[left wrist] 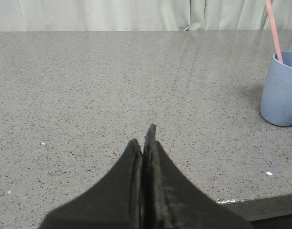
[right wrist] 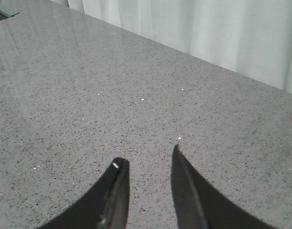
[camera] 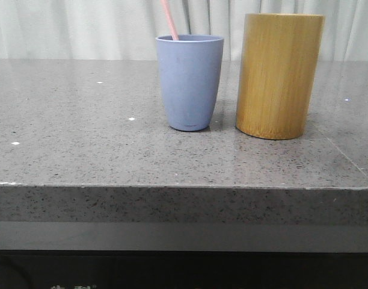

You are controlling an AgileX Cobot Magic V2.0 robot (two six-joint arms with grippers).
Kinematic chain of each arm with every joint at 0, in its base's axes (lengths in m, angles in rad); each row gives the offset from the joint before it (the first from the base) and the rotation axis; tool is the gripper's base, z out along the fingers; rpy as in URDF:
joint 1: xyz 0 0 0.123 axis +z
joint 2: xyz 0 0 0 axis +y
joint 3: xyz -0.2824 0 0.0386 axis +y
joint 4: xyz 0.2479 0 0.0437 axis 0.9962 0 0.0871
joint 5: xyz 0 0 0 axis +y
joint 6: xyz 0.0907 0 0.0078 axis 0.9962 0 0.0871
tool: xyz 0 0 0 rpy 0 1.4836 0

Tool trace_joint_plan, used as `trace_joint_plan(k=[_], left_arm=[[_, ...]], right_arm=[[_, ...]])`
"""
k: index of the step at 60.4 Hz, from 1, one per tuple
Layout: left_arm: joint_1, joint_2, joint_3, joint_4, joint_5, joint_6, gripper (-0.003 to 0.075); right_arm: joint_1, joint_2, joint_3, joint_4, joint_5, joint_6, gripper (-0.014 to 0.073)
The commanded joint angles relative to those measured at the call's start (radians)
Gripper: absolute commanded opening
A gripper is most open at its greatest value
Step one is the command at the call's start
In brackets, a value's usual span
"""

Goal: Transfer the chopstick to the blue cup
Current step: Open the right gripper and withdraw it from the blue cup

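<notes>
Curtained room, speckled stone counter (camera: 82,150)

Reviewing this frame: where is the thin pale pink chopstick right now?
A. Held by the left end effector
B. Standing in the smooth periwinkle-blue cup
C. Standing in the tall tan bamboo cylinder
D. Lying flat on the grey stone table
B: in the front view the thin pale pink chopstick rises out of the smooth periwinkle-blue cup, and the left end effector is shut on nothing.
</notes>
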Motion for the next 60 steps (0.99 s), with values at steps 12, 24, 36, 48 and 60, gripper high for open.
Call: trace_joint_plan(k=[12, 24, 36, 48, 60], left_arm=[[0.002, 0.011, -0.024, -0.009, -0.076, -0.008, -0.0019], [0.002, 0.011, -0.024, -0.009, -0.076, -0.008, -0.0019], [0.002, 0.011, -0.024, -0.009, -0.076, -0.008, -0.0019], [0.002, 0.011, -0.024, -0.009, -0.076, -0.008, -0.0019], [0.002, 0.011, -0.024, -0.009, -0.076, -0.008, -0.0019]], right_arm=[[-0.130, -0.176, -0.037, 0.007, 0.086, -0.003, 0.0003], [-0.260, -0.244, -0.037, 0.007, 0.254, -0.003, -0.0112], [-0.418, -0.348, -0.011, 0.007, 0.369, -0.003, -0.0112], [-0.539, -0.523, 0.162, 0.006, 0.372, -0.003, -0.0112], [-0.542, -0.721, 0.376, 0.018, 0.326, -0.003, -0.0112]])
